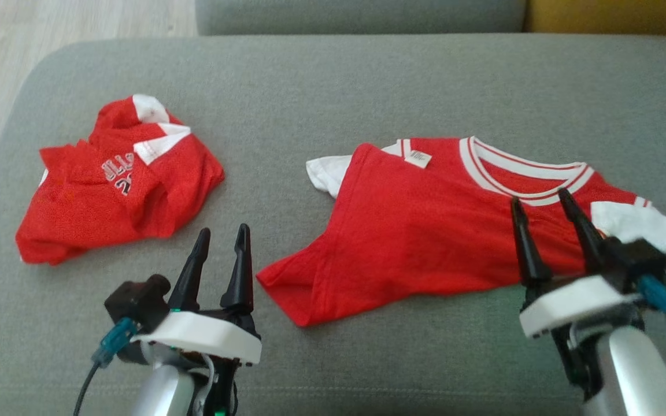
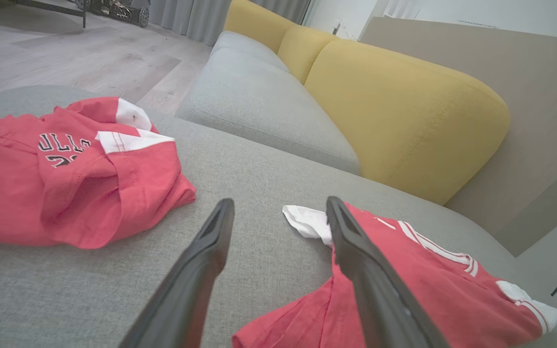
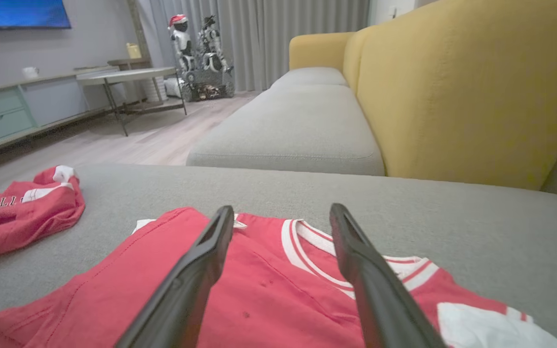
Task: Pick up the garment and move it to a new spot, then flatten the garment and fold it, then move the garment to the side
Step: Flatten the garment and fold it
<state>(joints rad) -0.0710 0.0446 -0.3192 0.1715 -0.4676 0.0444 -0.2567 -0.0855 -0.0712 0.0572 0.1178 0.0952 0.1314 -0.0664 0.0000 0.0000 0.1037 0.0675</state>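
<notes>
A red garment (image 1: 425, 231) with a white striped collar and white sleeves lies partly spread on the grey cushion (image 1: 333, 86), its left side folded over. It also shows in the left wrist view (image 2: 443, 280) and the right wrist view (image 3: 269, 299). My right gripper (image 1: 540, 196) hovers open over its right half near the collar, holding nothing (image 3: 281, 209). My left gripper (image 1: 223, 230) is open just left of the garment's lower left corner, over bare cushion (image 2: 279, 203). A second red garment (image 1: 119, 196) with lettering lies crumpled at the left (image 2: 65, 193) (image 3: 22, 212).
A second grey seat (image 3: 298, 125) and a yellow backrest (image 2: 404, 111) lie beyond the cushion. Wooden floor (image 1: 50, 23) shows past the cushion's rounded left edge. A table (image 3: 128, 77) and a small robot figure (image 3: 201, 53) stand far off.
</notes>
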